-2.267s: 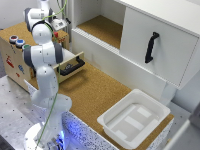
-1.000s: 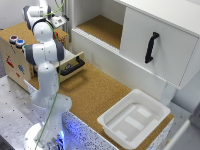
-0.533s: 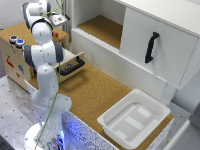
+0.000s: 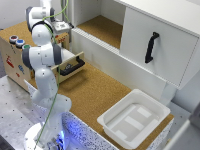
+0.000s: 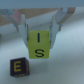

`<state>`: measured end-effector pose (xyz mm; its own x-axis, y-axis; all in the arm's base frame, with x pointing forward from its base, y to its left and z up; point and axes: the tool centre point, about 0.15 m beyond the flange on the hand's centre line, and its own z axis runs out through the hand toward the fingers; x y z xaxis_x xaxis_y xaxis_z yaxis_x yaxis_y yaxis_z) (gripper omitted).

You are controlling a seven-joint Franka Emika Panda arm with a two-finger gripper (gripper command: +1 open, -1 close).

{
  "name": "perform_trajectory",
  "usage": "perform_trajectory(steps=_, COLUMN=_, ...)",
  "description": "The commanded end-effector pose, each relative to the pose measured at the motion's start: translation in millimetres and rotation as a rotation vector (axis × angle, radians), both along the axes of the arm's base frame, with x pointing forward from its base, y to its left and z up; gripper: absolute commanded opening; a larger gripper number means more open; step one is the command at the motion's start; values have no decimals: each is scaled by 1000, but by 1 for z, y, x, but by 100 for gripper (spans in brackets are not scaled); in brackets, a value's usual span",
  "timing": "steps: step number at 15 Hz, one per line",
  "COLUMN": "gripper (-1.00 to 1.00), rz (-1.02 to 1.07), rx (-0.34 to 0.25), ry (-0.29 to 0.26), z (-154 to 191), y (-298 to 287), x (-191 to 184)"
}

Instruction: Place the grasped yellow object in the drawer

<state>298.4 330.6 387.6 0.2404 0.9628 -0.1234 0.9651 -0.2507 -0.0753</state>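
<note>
In the wrist view my gripper [image 5: 39,37] is shut on a yellow block [image 5: 39,45] with dark letters, one finger [image 5: 23,27] on each side of it. A black block with a yellow E [image 5: 18,65] lies on the pale surface below it. In the exterior view the gripper [image 4: 62,27] hangs over the top of the plywood box [image 4: 12,60], at the exterior view's left. The light-wood drawer [image 4: 75,62] with its black bar handle [image 4: 73,66] stands pulled open, lower than the gripper and nearer the camera. The yellow block is too small to make out there.
A white plastic tub [image 4: 132,117] sits on the brown tabletop [image 4: 95,90] at the exterior view's lower right. A big white cabinet door with a black handle [image 4: 151,46] and an open cabinet bay [image 4: 102,25] stand behind. Small coloured items [image 4: 17,41] sit on the box top.
</note>
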Motion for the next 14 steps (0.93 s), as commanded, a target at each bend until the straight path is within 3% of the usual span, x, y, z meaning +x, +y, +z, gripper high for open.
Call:
perform_trajectory(steps=1, gripper=-100, rz=-46, rx=213, ry=-113, z=-59, y=-32, x=-4)
perform_trajectory(steps=7, gripper=-100, rz=-16, rx=237, ry=-162, z=-63, y=-16, x=22)
perform_trajectory(steps=8, gripper=100, rz=-9, rx=232, ry=-164, z=-57, y=-15, x=24)
perform_trajectory(steps=10, gripper=100, rz=12, rx=201, ry=-168, z=-44, y=-13, x=19)
perform_trajectory(steps=14, gripper=100, rz=-36, rx=216, ry=-186, z=-15, y=-16, x=-7)
